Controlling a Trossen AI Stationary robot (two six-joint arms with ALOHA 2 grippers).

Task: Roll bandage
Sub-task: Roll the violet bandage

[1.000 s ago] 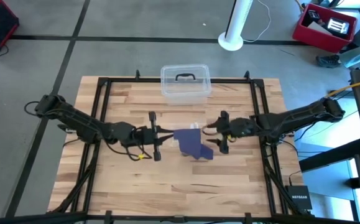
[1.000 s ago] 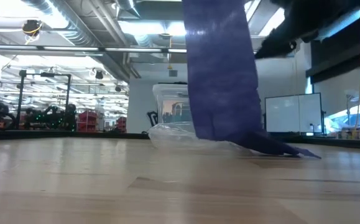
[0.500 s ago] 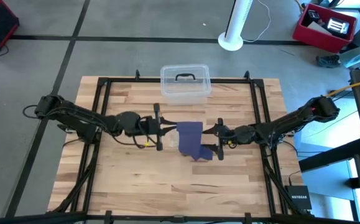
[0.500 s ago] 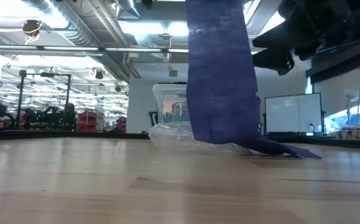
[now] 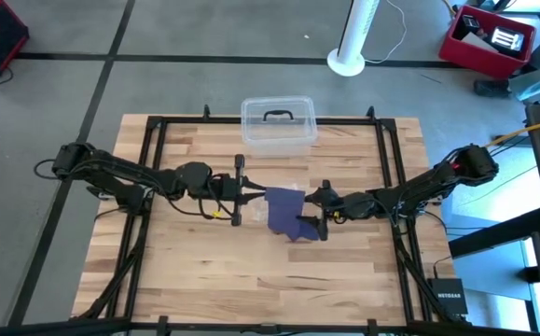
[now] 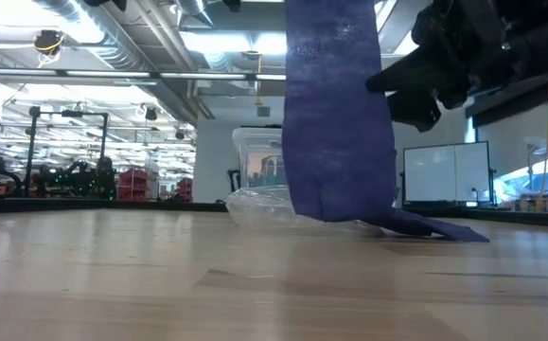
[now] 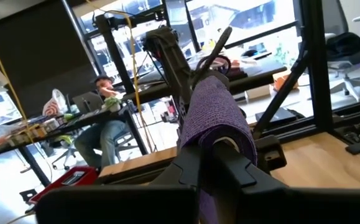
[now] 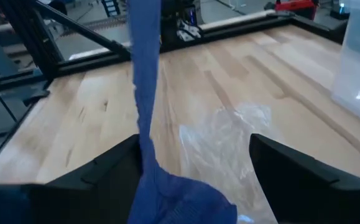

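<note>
The left end effector is clamped on the top of the bandage, holding it up over the middle of the desk; it has edged a little toward the centre since a second ago. The right end effector, jaws wide, has moved in from the right and now straddles the hanging strip, whose tail lies on the desk beside a plastic bag. The box sits unmoved at the far edge.
</note>
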